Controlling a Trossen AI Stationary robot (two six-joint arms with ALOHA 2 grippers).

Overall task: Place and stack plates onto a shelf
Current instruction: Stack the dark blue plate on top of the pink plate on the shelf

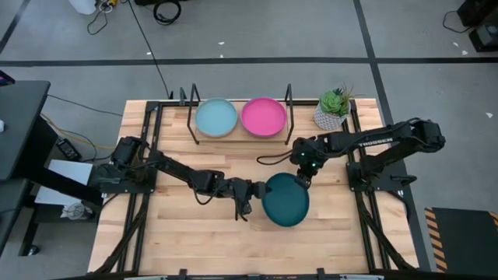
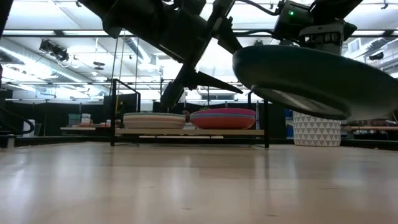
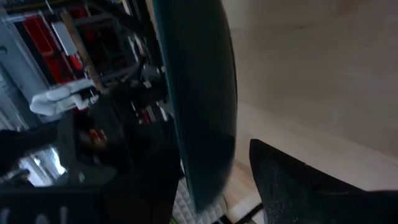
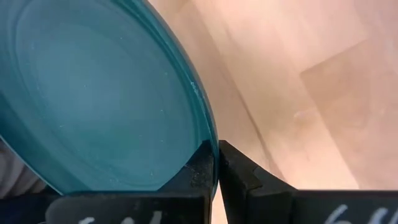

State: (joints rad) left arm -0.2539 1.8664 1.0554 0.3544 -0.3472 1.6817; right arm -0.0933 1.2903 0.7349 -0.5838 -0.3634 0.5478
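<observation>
White lettering reading TROSSEN ran along the right arm's forearm. The right end effector was clamped on the rim of the dark teal plate, fingers pinching its edge in the right wrist view, and the plate hung above the counter with clear air beneath it in the low view. The left end effector sat just beside the plate's opposite edge, fingers spread and released. On the shelf stood two stacks, topped by the light blue plate and the magenta plate. Bare counter lay in front.
</observation>
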